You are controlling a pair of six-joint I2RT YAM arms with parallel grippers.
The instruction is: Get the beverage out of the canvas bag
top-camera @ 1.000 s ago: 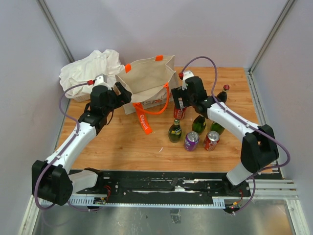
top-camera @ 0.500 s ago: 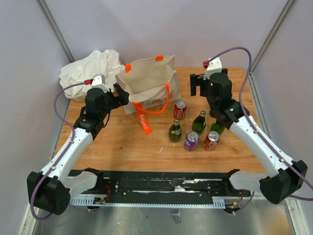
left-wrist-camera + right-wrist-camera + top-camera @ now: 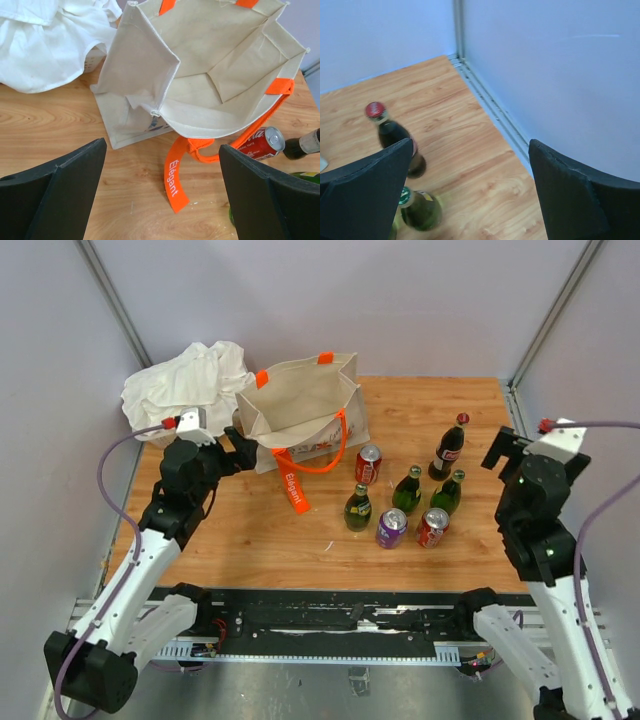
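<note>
The beige canvas bag point(image 3: 300, 405) with orange handles stands open at the back of the table, its lettered orange strap point(image 3: 292, 490) trailing forward. In the left wrist view the bag's inside point(image 3: 220, 65) shows only bare canvas. Several beverages stand on the wood right of it: a red can point(image 3: 368, 464) nearest the bag, a cola bottle point(image 3: 449, 448), green bottles point(image 3: 406, 490) and two more cans point(image 3: 391, 528). My left gripper point(image 3: 232, 445) is open and empty just left of the bag. My right gripper point(image 3: 503, 448) is open and empty, raised at the table's right edge.
A white cloth bundle point(image 3: 185, 375) lies at the back left, touching the bag. The enclosure wall and a metal rail point(image 3: 490, 105) run along the right edge. The cola bottle point(image 3: 395, 137) and a green bottle point(image 3: 420, 210) stand left of my right gripper.
My right gripper moved away from the red can beside the bag, rose and swung far right to the table's edge. My left gripper drew back slightly from the bag's left side.
</note>
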